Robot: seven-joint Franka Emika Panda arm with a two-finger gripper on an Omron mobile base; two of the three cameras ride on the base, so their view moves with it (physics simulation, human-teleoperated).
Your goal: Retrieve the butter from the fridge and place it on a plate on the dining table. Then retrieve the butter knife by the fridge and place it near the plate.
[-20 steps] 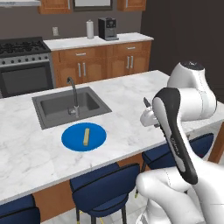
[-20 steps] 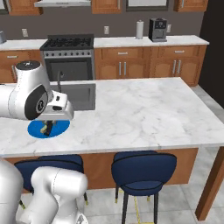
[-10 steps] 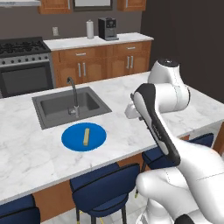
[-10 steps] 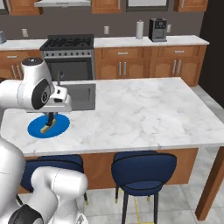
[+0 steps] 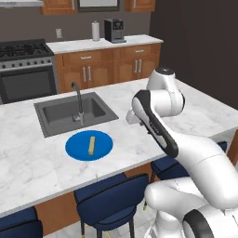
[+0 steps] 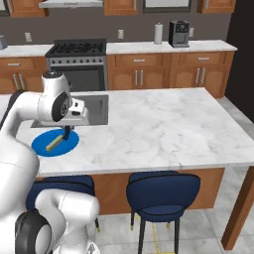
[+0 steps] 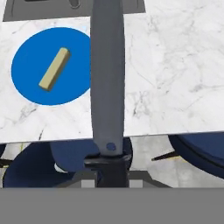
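The butter (image 5: pixel 92 144) already lies across the middle of the plate (image 5: pixel 105 148), a blue disc on the dining table (image 5: pixel 195 109) just in front of the sink (image 5: pixel 59 113), so the first half of the job looks done. The gripper (image 7: pixel 108 164) is clamped narrow on the butter knife (image 7: pixel 107 74), gripping it by the handle end so the long dark blade runs straight out ahead of the hand. In the right base view the knife (image 6: pixel 66 132) hangs above the plate's sink-side rim, not yet touching the marble. Holding it by the handle leaves the blade free to be laid flat; it should probably come down on the bare marble just beside the plate.
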